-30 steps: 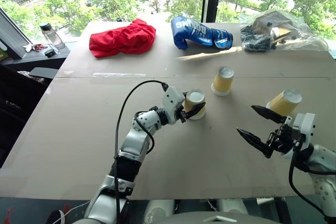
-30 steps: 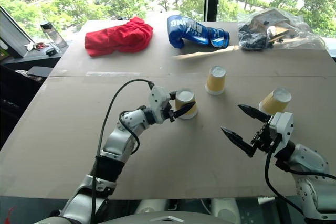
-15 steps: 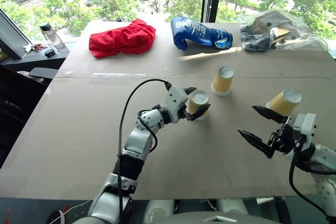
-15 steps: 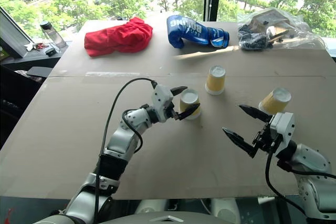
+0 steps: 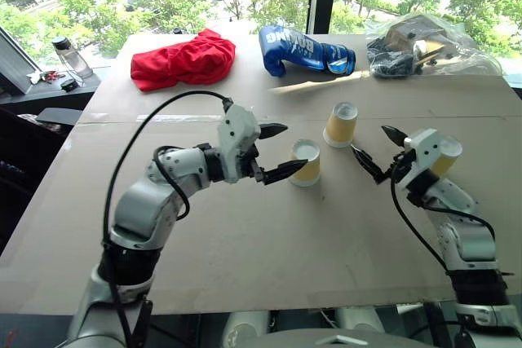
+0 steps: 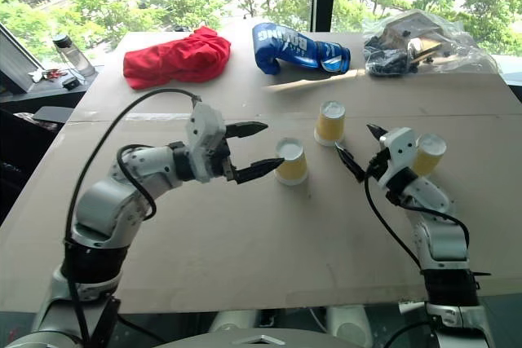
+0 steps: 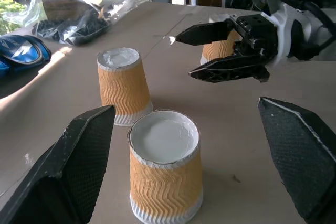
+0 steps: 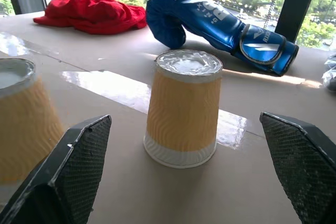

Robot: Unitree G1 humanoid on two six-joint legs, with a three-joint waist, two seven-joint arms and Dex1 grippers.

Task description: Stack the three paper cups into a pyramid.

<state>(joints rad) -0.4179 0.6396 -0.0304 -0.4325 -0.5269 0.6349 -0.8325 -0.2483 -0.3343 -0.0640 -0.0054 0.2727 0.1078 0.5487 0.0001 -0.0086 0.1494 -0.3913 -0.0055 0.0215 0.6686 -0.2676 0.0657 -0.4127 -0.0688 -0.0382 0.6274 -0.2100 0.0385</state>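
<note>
I have the broad tan cardboard-covered bench in front of me, and nothing on it is stacked yet, so I judge the pyramid barely started: all three cups stand apart, upside down, white bases up.

Along the far edge, clear of the work, lie a crumpled red cloth, a blue boxing glove and a clear plastic bag of dark odds and ends.

My left gripper hangs just beside the near tan ribbed paper cup, on its left side, jaws spread wide and empty; the lower finger tip looks close to the cup wall, though I cannot tell if it touches. In the left wrist view that cup sits between the two fingers with open bench on either side.

My right gripper is also wide open and holding nothing. It points toward the middle tan ribbed paper cup, which stands a little beyond and to the right of the near one, and the right wrist view shows that cup squarely between its fingers but not yet enclosed. The third tan ribbed paper cup stands right behind that gripper's body, partly hidden by it.

The near and middle cups are near each other but not touching. As I read it, they still need closing up as a base pair, and the third cup then has to be lifted onto the two of them.
</note>
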